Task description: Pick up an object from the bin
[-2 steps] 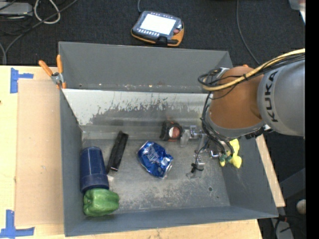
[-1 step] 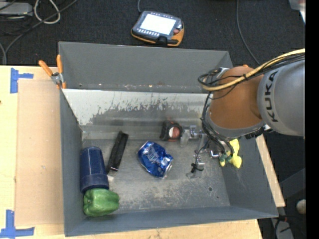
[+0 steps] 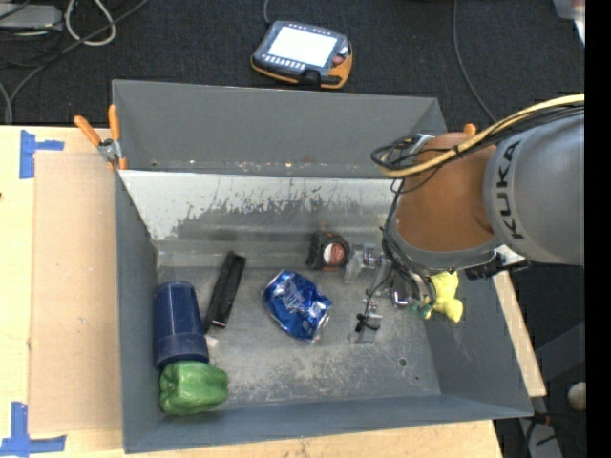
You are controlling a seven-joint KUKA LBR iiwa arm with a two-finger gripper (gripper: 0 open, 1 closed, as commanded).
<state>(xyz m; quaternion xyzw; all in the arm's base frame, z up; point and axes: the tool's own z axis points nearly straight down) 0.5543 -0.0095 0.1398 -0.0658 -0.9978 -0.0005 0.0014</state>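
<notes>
1. A KUKA arm, its wrist under an orange cover (image 3: pixel 444 198), reaches into the grey metal bin (image 3: pixel 286 160) from the right, and its gripper (image 3: pixel 368 319) hangs low over the right-hand part of the floor.
2. Whether the gripper is spread or closed cannot be told from this angle, and nothing can be seen held in it.
3. The gripper's tip is over bare, scuffed metal between two things: a crumpled blue packet (image 3: pixel 298 303) just to its left, near the middle of the floor, and a small yellow object (image 3: pixel 446 297) to its right, lying close under the wrist by the bin's right wall.
4. Behind the gripper, near the foot of the back wall, lies a small dark object with a red-and-white face (image 3: pixel 329 252) (its kind cannot be made out).
5. Well apart from the gripper, on the left side of the floor, a flat black bar (image 3: pixel 226 290) lies at a slant.
6. Beside the bar, a dark blue cylinder (image 3: pixel 179 324) lies along the left wall, its near end touching a green pepper-shaped toy (image 3: pixel 194 387) in the front left corner.
</notes>
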